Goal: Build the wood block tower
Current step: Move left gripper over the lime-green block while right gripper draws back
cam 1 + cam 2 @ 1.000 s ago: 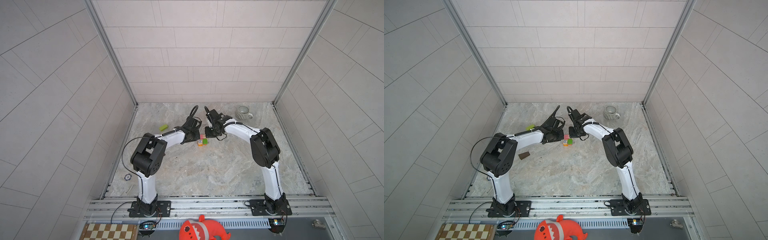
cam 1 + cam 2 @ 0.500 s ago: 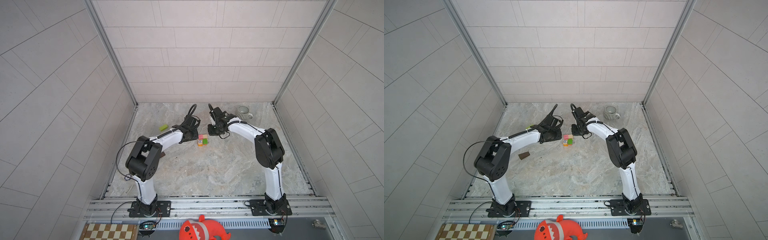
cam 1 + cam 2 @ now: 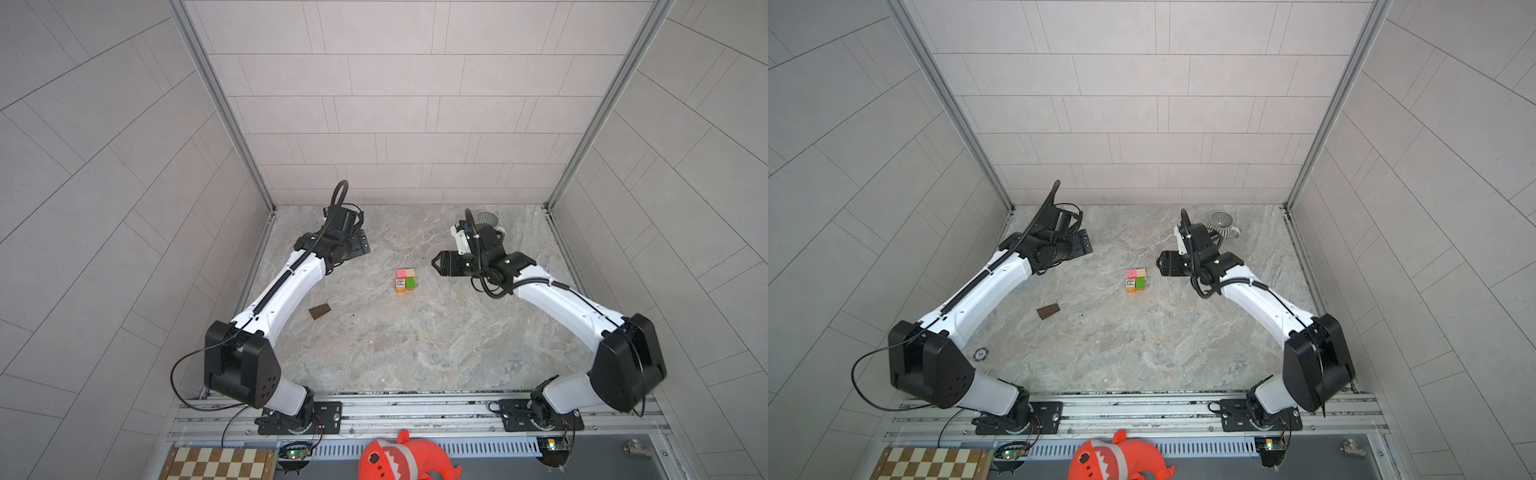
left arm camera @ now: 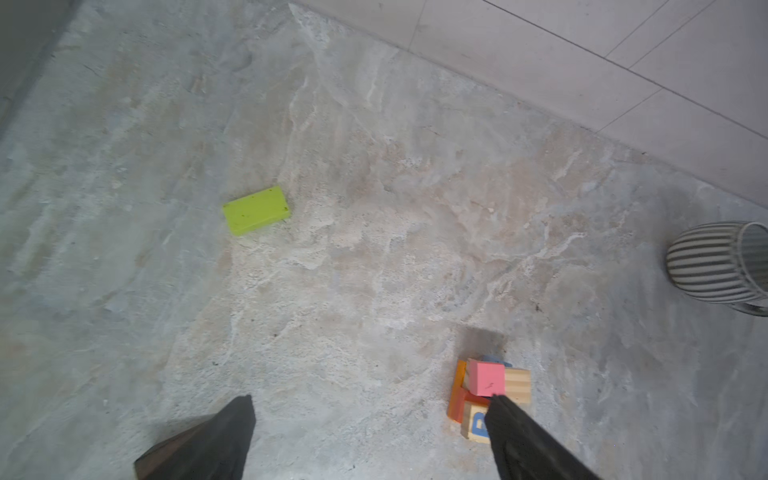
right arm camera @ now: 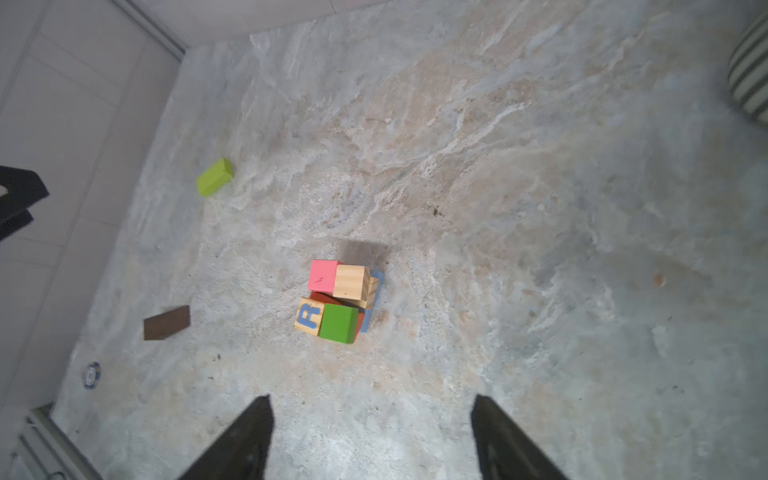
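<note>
Grippers, two. My left gripper (image 4: pixel 372 400) and my right gripper (image 5: pixel 372 398) both stand with jaws spread wide and nothing between them. In a top view the right gripper (image 3: pixel 440 264) hangs near the tower, not touching it. The left one (image 3: pixel 354 246) is farther off, toward the back left.

Wood block tower (image 3: pixel 405 279), one, mid-table. Four cubes sit packed together and touching: pink cube (image 5: pixel 323 275), tan cube (image 5: pixel 351 282), lettered cube (image 5: pixel 308 316), green cube (image 5: pixel 338 322). They rest on flat orange pieces (image 4: pixel 457 392). I cannot tell how many layers lie beneath.
- Handling, my judgement: light and rigid, with smooth paint that may slip. Nothing binds the stack, so a sideways nudge could scatter it. Anything I add should come down from straight above.

Lime-green block (image 4: pixel 256 210), one. A flat slab lying well apart from the tower, toward the back left.
- Likely stiff and light. I would take hold across its two long sides.

Dark brown block (image 3: pixel 1048 311), one. A thin slab with one angled end, flat on the table forward-left of the tower.
- It sits low, so my fingertips must reach almost to the table. I would pinch the parallel edges, since the angled end could squirt out.
</note>
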Tool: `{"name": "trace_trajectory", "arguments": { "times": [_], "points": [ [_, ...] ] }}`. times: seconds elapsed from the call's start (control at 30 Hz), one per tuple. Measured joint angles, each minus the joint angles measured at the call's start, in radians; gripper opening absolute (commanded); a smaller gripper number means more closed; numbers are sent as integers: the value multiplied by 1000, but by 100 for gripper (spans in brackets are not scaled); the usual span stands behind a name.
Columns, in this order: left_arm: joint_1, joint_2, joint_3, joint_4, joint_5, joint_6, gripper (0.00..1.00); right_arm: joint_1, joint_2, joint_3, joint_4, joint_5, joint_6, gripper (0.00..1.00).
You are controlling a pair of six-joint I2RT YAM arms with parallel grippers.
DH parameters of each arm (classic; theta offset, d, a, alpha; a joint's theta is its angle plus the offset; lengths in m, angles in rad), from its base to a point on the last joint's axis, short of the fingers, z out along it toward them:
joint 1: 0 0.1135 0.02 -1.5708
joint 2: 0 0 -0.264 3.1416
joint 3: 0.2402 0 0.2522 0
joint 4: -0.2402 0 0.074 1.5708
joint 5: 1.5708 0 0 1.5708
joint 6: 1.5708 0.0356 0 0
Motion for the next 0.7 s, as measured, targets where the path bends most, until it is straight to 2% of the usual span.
{"name": "trace_trajectory", "arguments": {
  "times": [0.13, 0.23, 0.43, 0.7],
  "points": [
    [54, 45, 53, -75, -14, 5, 94, -1, -94, -190, 121, -1, 26, 99],
    [103, 101, 79, -103, -16, 12, 94, -2, -121, -253, 182, -4, 51, 99],
    [196, 253, 151, -147, -24, 34, 95, -3, -153, -306, 297, -24, 110, 99],
    [273, 488, 378, -178, 8, 72, 95, -4, -145, -319, 394, -55, 164, 99]
  ]
}}
